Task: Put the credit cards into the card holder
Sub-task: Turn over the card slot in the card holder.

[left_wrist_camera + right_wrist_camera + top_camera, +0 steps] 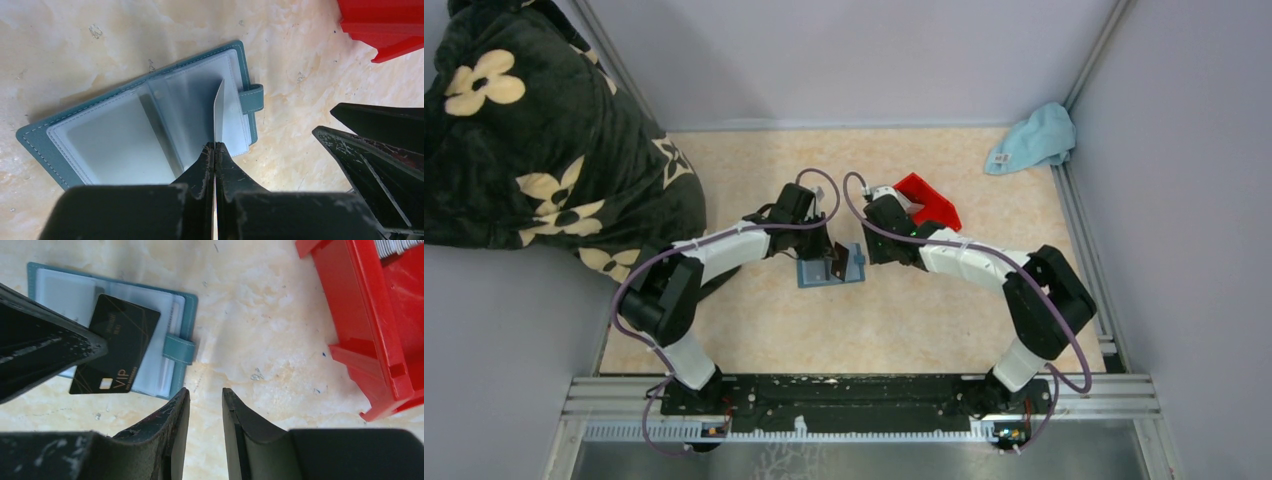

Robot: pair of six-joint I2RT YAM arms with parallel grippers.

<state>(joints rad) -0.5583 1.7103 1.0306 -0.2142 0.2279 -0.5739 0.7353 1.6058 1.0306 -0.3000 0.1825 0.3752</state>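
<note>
My left arm bent inward over the middle of the table (754,320), and my left end effector (215,146) was clamped on a dark credit card (218,112). It held the card edge-on over the card holder (100,135), which lay open and flat with its clear sleeves up. I couldn't tell whether the card's far edge touched a sleeve. My right arm curved in from the opposite side. My right end effector (204,395) hung slightly parted and empty just beside the holder, with the red bin (360,315) near.
</note>
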